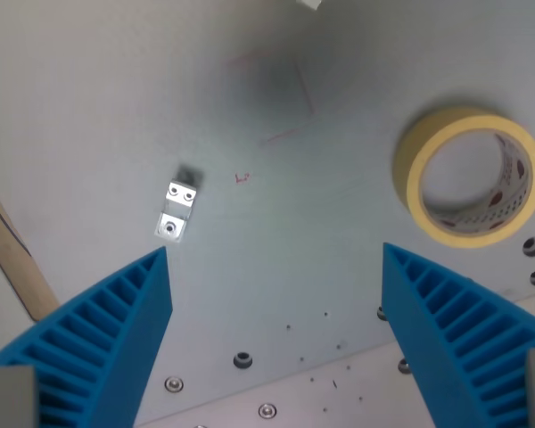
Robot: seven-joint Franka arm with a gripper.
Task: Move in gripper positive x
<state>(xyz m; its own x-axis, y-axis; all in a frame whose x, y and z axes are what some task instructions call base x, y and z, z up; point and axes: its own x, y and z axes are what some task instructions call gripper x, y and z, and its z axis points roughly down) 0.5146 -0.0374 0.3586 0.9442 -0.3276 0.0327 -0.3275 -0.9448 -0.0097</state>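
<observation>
My gripper (275, 253) is open and empty, its two blue ribbed fingers (116, 330) rising from the lower corners of the wrist view, wide apart above a grey metal table (276, 134). A small shiny metal bracket (177, 211) lies on the table just above the left finger's tip. A roll of yellow tape (471, 176) lies flat at the wrist view's right, above the right finger (446, 330). Nothing sits between the fingers.
A wooden strip (18, 263) with a dark cable runs along the wrist view's left edge. Bolt heads and holes (242, 359) dot the table near the bottom and right edge. Faint red pen marks (242, 178) show near the centre. A white scrap (310, 4) sits at the top edge.
</observation>
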